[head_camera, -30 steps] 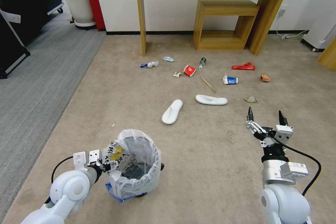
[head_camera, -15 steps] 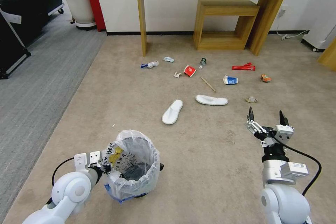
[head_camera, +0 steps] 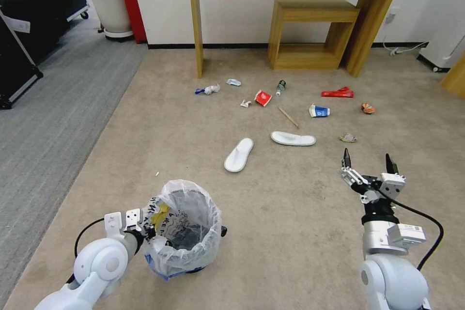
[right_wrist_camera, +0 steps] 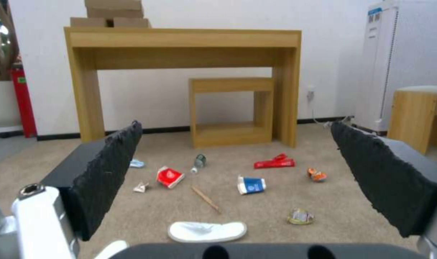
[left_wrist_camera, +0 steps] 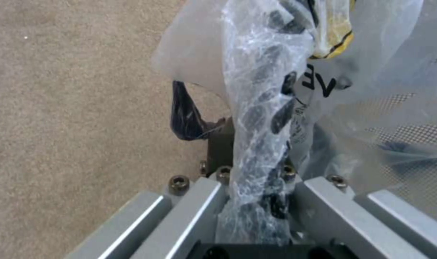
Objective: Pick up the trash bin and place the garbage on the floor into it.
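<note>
Bin (head_camera: 183,230) stands on the carpet, its rim and liner pinched by the left gripper (left_wrist_camera: 257,151). Right gripper (head_camera: 368,167) hovers spread and empty, litter well ahead. Thin plastic could slip or tear on lifting, tipping the bin.

Trash bin (head_camera: 183,230): small, round, upright on the carpet, lined with crinkled clear plastic bearing black lettering and a yellow patch, blue at its base; the left gripper (head_camera: 145,226) is clamped on its rim. Garbage, well apart ahead: two white slippers (head_camera: 239,154), red cup (head_camera: 262,98), blue-white carton (head_camera: 318,111), red wrapper (head_camera: 336,92), orange wrapper (head_camera: 367,107), bottle (head_camera: 280,87), wooden stick (head_camera: 288,117).
</note>
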You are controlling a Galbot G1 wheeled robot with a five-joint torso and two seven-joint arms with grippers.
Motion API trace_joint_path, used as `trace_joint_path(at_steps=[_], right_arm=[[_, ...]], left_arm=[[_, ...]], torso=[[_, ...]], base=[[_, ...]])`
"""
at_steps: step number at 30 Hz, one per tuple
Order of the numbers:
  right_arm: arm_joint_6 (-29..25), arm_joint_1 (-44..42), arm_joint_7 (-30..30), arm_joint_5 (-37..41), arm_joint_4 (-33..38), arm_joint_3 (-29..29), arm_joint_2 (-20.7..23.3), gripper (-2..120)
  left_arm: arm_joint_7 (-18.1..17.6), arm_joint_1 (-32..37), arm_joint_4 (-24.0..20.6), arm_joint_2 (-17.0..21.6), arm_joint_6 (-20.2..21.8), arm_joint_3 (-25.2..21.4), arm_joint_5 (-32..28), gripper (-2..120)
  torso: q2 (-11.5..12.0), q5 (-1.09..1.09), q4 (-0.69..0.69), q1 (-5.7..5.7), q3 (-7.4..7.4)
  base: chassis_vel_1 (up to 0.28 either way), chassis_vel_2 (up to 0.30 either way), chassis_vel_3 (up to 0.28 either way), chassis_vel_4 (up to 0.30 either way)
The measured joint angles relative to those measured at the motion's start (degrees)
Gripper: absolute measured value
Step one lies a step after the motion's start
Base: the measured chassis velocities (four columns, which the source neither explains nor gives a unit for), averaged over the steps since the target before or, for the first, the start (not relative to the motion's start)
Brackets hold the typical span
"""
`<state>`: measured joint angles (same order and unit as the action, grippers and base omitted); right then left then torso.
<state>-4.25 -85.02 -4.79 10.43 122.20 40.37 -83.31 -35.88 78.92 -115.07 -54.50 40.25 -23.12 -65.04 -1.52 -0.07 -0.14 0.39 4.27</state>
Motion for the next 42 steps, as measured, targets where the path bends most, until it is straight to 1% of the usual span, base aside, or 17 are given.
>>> trace_joint_path(at_steps=[6,9,12,14,18,20,22,23,25,30,32,42], right_arm=[[0.92,-0.30,-0.37,0.43,0.39,-0.34,0.44,100],[1.54,-0.62,-0.55,0.31,0.82,-0.55,0.54,100],[1.86,-0.88,-0.67,0.36,1.11,-0.64,0.64,100],[1.86,-0.88,-0.67,0.36,1.11,-0.64,0.64,100],[1.93,-1.05,-0.72,0.64,1.35,-0.66,0.77,100],[2.23,-1.33,-0.96,1.93,1.66,-0.85,1.04,100],[2.47,-1.60,-1.14,2.91,1.90,-0.93,1.40,100],[2.47,-1.60,-1.14,2.91,1.90,-0.93,1.40,100],[2.72,-1.88,-1.34,3.83,2.28,-0.90,1.80,100],[3.27,-2.44,-1.60,4.99,3.18,-0.56,2.39,100],[4.04,-2.81,-1.81,5.61,4.04,-0.25,2.59,100],[3.95,-2.74,-2.62,5.58,4.54,0.06,2.79,100]], left_arm=[[0.06,1.49,-2.46,-0.84,0.37,-2.31,-0.56,0],[0.05,2.30,-4.35,-1.41,0.38,-4.65,-1.44,0],[-0.09,2.60,-5.48,-1.65,0.38,-6.02,-2.40,0],[-0.12,2.61,-5.54,-1.65,0.37,-6.09,-2.45,0],[-1.01,3.09,-7.32,-1.47,0.37,-7.81,-4.45,0],[-1.73,4.12,-9.50,-0.92,0.37,-9.20,-5.45,0],[-1.75,5.66,-11.89,-0.61,0.37,-9.57,-5.39,0],[-1.75,5.66,-11.89,-0.61,0.37,-9.57,-5.39,0],[-1.70,6.70,-13.48,-0.55,0.38,-9.59,-4.89,0],[-1.59,7.89,-14.83,-0.42,0.43,-9.65,-4.17,0],[-1.50,8.61,-15.42,0.25,0.43,-9.93,-3.92,0],[-1.13,8.85,-15.05,1.17,0.40,-10.17,-3.63,0]], torso=[[0.00,0.03,0.00,0.01,0.00],[0.01,0.05,0.01,0.01,0.00],[0.01,0.05,0.00,0.00,-0.01],[0.01,0.05,0.00,0.01,-0.01],[0.01,0.07,0.00,0.01,-0.01],[0.00,0.07,0.01,0.00,-0.02],[0.00,0.07,0.01,0.01,-0.02],[0.00,0.07,0.01,0.01,-0.02],[-0.01,0.07,0.01,0.00,-0.02],[0.00,0.06,0.01,0.00,-0.02],[-0.01,0.07,0.01,0.00,-0.02],[-0.02,0.07,0.01,0.00,-0.02]], base=[[0.000,0.000,0.000,0.000],[0.000,0.000,0.000,0.000],[0.000,0.000,0.000,0.000],[0.000,0.000,0.000,0.000],[0.000,0.000,0.000,0.000],[0.000,0.000,0.000,0.000],[0.000,0.000,0.000,0.000],[0.000,0.000,0.000,0.000],[0.000,0.000,0.000,0.000],[0.000,0.000,0.000,0.000],[0.000,0.000,0.000,0.000],[0.000,0.000,0.000,0.000]])
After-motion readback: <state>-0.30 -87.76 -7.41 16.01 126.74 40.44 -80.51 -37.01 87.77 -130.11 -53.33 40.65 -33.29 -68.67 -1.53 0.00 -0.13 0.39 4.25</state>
